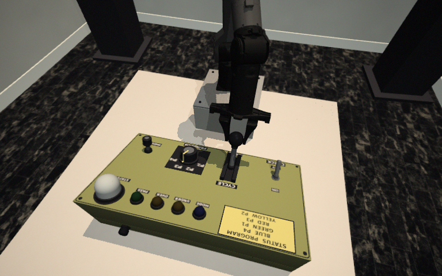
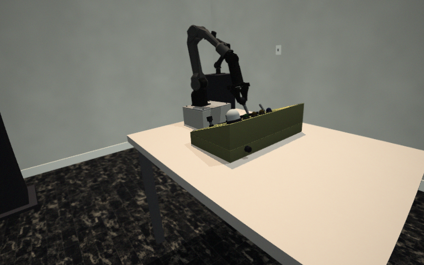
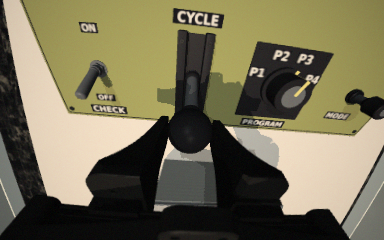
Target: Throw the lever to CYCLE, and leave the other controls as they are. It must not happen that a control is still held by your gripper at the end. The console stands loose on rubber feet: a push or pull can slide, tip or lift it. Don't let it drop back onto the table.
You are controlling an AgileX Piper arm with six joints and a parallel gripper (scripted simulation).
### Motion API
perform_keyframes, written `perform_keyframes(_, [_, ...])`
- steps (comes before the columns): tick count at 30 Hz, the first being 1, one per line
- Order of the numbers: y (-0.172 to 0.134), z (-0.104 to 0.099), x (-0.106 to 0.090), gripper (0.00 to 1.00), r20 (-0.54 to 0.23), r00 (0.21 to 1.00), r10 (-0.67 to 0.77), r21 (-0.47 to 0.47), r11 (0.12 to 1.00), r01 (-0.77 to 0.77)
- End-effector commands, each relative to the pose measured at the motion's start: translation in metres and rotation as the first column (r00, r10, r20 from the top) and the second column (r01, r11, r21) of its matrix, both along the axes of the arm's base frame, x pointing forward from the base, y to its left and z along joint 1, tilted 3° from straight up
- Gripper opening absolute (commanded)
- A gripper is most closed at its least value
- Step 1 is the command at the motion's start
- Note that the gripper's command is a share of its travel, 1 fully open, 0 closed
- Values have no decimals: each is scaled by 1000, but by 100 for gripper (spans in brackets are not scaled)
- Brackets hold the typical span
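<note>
Wrist view shows the pincer [image 3: 189, 131] squeezing the black ball of the lever [image 3: 189, 129] between its two fingers. Past the ball, the lever's stick sits in a slot that runs to the CYCLE label [image 3: 198, 18]. The green console [image 1: 182, 185] sits on the worktop [image 1: 329, 136]

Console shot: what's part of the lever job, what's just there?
Job: lever knob, clamped in the gripper; its slot; CYCLE label.

Leave alone: toggle switch, program dial, white dome button, four small lamps.
</note>
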State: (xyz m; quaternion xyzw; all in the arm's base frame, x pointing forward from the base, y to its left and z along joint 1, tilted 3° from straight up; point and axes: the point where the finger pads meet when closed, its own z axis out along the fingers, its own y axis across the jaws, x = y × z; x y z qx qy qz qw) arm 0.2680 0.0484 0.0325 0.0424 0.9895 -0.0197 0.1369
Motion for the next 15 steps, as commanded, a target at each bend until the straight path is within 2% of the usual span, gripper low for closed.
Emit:
perform_keyframes(1, [0,3,5,0,9,1000,0,1,1000,0])
perform_keyframes(15, [-1,9,20,0,9,1000,0,2,1000,0])
